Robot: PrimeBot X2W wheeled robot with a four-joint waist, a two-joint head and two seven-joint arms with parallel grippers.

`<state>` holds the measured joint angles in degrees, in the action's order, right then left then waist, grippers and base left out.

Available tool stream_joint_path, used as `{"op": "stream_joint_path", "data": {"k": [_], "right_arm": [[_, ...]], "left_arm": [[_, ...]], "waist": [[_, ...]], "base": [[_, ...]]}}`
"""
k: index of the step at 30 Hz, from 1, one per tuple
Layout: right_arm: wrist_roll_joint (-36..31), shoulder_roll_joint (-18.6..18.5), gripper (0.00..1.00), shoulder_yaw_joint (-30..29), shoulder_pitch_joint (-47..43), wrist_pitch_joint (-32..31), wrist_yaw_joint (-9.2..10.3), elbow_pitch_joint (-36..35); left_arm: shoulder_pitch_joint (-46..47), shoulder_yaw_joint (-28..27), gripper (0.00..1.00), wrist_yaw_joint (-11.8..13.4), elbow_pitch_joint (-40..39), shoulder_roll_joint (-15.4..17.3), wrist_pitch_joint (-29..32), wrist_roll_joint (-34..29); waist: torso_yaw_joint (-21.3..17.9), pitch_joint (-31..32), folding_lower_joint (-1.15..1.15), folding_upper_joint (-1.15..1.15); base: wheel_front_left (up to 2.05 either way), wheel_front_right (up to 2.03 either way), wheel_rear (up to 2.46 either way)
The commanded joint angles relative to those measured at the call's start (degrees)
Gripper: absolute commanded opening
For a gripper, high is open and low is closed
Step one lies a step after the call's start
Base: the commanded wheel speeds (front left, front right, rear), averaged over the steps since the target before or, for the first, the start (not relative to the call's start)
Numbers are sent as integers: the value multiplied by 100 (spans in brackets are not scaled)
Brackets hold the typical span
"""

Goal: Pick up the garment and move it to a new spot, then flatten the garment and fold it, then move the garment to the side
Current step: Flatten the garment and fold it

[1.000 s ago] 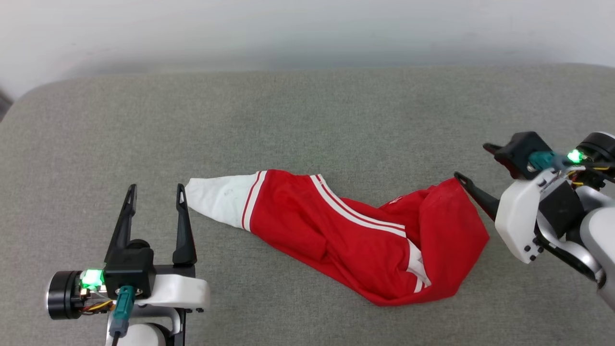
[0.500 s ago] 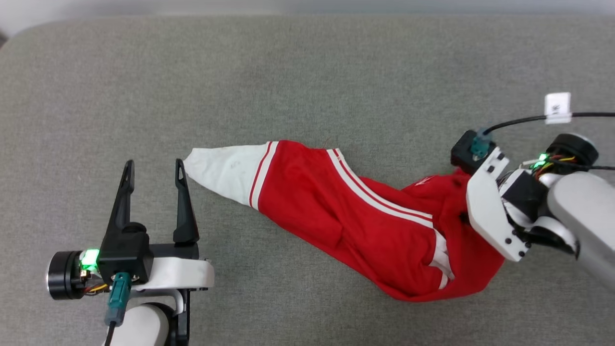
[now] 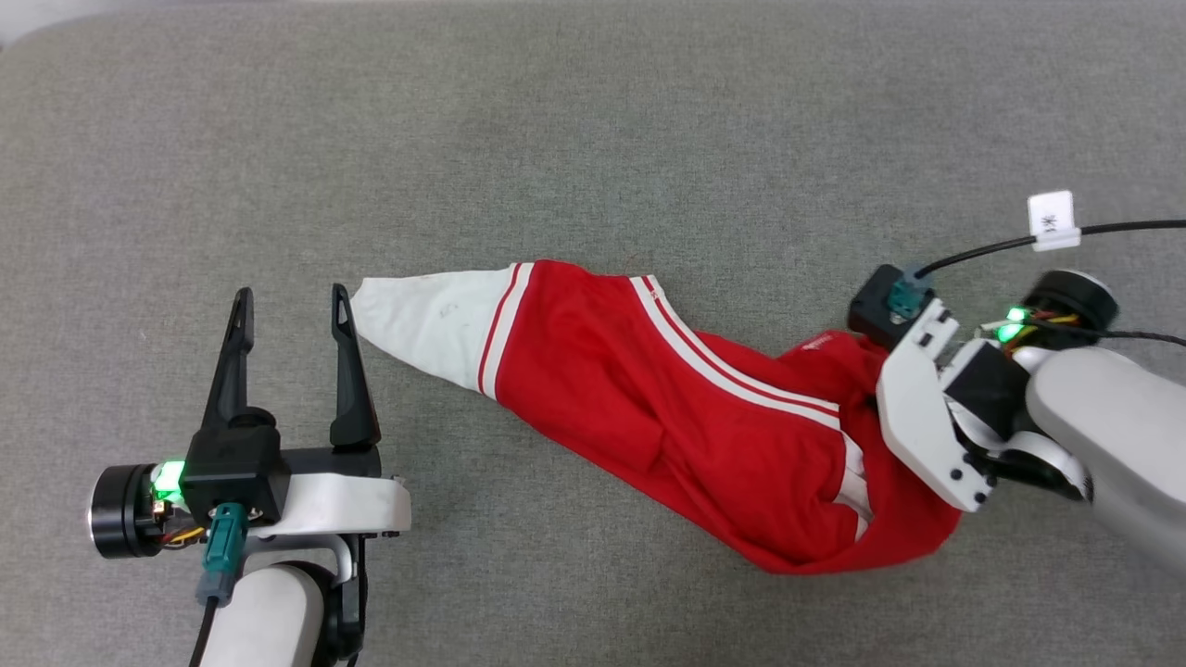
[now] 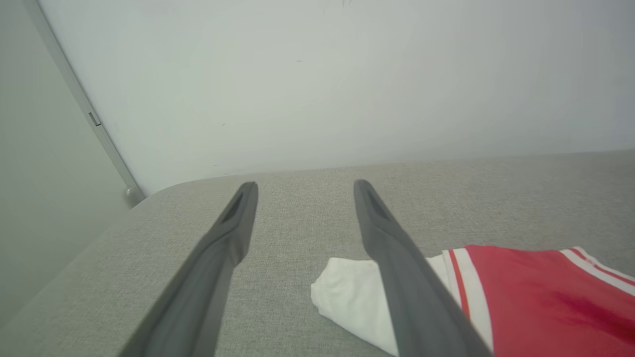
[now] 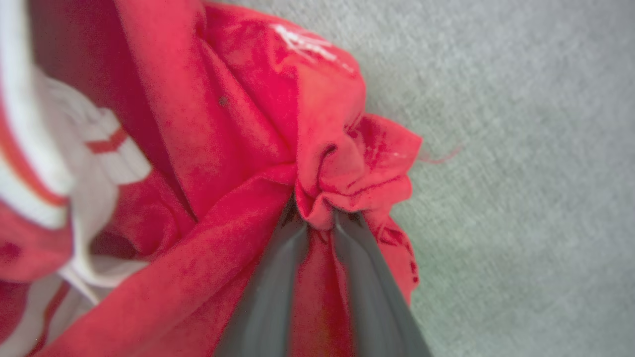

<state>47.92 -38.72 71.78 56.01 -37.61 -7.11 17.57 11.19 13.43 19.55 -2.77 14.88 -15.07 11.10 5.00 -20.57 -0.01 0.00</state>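
The garment (image 3: 649,398) lies bunched in a long diagonal strip on the grey cushion, with a white sleeve (image 3: 426,320) at its left end and red cloth with white stripes running right. My right gripper (image 5: 317,218) is at its right end, fingers pinched together with a wad of red cloth (image 5: 347,168) gathered between them; in the head view the white wrist (image 3: 927,417) hides those fingers. My left gripper (image 3: 292,295) stands open just left of the sleeve tip, holding nothing. In the left wrist view the sleeve (image 4: 347,297) lies behind the right finger (image 4: 397,267).
The grey cushioned surface (image 3: 593,139) stretches wide behind and in front of the garment. Its rounded far corner meets a pale wall (image 4: 347,74) in the left wrist view. A black cable with a white tag (image 3: 1052,220) trails from my right wrist.
The head camera has tilted down. My right gripper came down from beside the garment onto its right end and closed on the red cloth. The left gripper has shifted a little and come lower.
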Motion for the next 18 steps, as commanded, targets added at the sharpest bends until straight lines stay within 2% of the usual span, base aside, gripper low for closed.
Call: {"op": "stream_joint_path", "data": {"k": [1,6,11,14,18], "right_arm": [[9,259,0,209,13,241,-52,65],[109,117,0,-136,904,1078,-34,218],[258,0,0,-366,1422,1614,-34,398],[330,-144,0,-529,1490,1889,-34,646],[602,-305,0,-668,1108,2002,-35,1203]], "left_arm": [[-27,-61,100,-44,5,-49,-14,-60],[-143,-207,100,-172,-4,-178,-14,-192],[-252,-337,100,-264,-51,-292,-14,-295],[-282,-396,100,-322,-88,-374,-14,-347],[-319,-452,100,-389,-90,-473,-14,-397]], "waist": [[-38,81,1,0],[-56,231,1,0],[-16,289,1,0],[22,267,1,0],[80,212,1,0]], "base": [[0,0,0],[0,0,0],[0,0,0],[0,0,0],[0,0,0]]}}
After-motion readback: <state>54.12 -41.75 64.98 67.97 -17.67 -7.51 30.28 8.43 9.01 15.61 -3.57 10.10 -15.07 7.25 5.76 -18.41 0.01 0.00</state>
